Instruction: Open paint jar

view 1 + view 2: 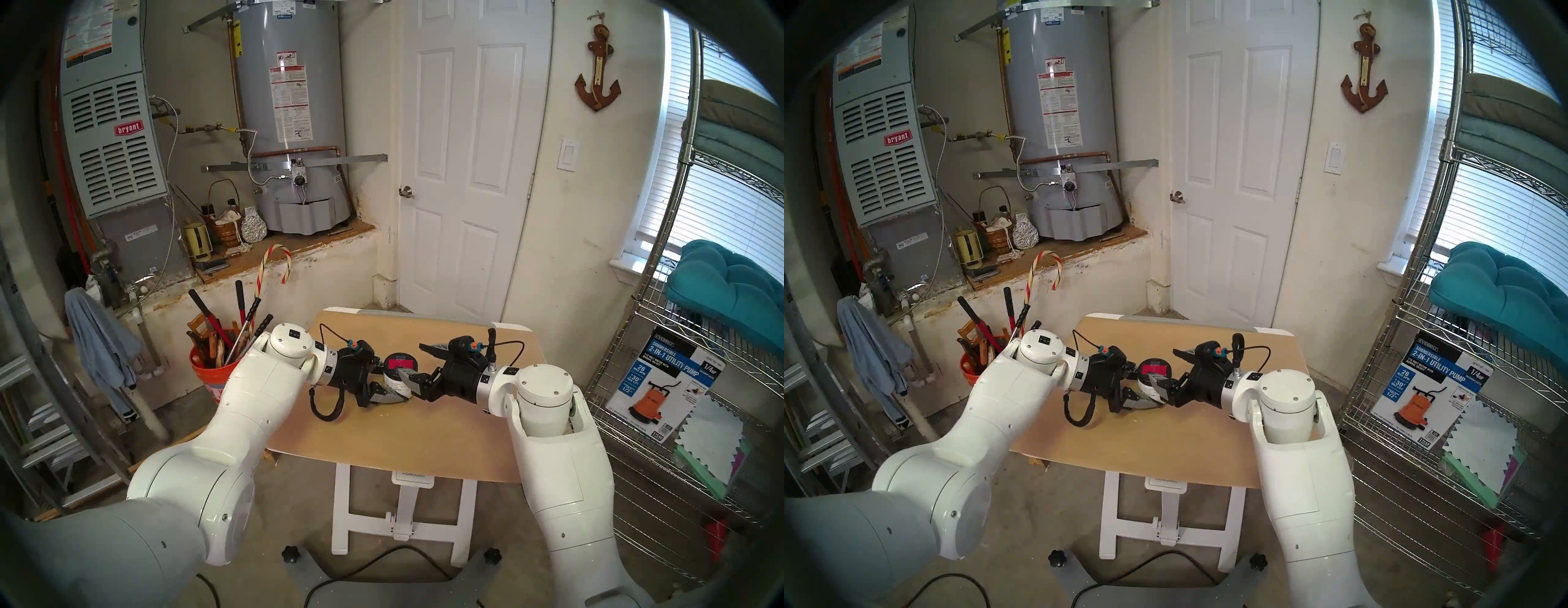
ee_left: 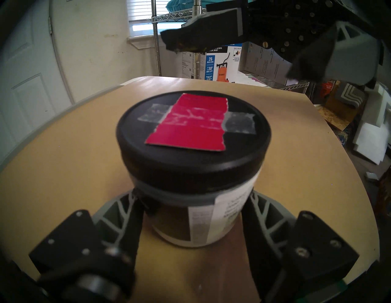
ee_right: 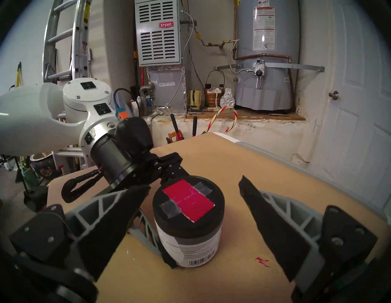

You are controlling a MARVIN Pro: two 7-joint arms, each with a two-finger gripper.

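One paint jar, upright near the middle of the tan table, white-grey label, one black lid screwed on, one red rectangular patch taped across the lid top with clear tape at both ends. Two grippers, one per side of the jar. Left gripper: narrow, both fingers pressed on the jar body below the lid, one per side, jar clamped on the table. Right gripper: spread wide, fingers straddle the lid with a clear gap only on the right side in the right wrist view, touching nothing; in the left wrist view one of its fingers hangs above and behind the lid. One small red paint smear on the table near the right gripper's finger.
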